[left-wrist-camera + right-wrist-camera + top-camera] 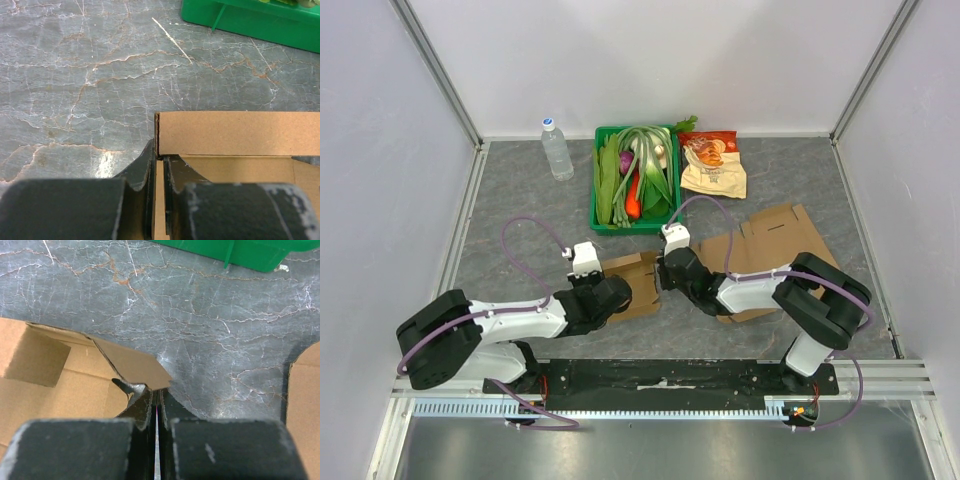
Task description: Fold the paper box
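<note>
The box sits on the table a little left of the middle, closer to the near edge than the far one, between my two grippers. It is only partly up. My wrist views show one wall standing and a flap leaning over the open inside.

My left gripper is clenched on the box's side wall, one finger outside the cardboard and one inside, right at the corner with the standing wall. My right gripper is squeezed tight, with only a hairline between the fingers. Its tips sit just under the flap's point, and I cannot tell whether they pinch any cardboard.

A flat sheet of cardboard lies to the right, partly under my right arm. Along the far edge stand a bottle, a green crate of vegetables and a bag.
</note>
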Controlling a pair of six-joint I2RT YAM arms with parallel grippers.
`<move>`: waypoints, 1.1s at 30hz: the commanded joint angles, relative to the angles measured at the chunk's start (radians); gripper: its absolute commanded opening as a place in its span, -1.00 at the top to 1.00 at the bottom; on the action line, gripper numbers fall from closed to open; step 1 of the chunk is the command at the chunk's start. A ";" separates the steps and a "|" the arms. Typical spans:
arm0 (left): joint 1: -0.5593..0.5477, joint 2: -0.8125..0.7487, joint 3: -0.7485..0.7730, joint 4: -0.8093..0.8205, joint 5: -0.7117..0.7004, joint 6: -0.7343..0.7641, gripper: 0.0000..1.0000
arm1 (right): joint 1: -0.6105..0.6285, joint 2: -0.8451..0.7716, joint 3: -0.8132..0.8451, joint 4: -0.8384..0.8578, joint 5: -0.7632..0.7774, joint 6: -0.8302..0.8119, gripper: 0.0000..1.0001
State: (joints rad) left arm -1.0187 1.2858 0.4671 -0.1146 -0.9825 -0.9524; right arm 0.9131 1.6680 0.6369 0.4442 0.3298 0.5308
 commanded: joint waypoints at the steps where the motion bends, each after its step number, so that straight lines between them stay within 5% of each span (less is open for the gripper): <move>1: -0.001 -0.011 -0.005 0.067 -0.019 -0.025 0.96 | 0.007 0.013 0.030 0.068 0.057 -0.031 1.00; 33: -0.001 -0.016 -0.002 0.050 -0.013 -0.043 0.96 | 0.009 0.102 0.066 0.172 -0.133 -0.002 1.00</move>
State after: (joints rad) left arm -1.0187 1.2858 0.4633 -0.0948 -0.9668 -0.9531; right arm 0.9188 1.7477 0.6655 0.5869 0.2192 0.5144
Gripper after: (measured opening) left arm 0.109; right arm 0.007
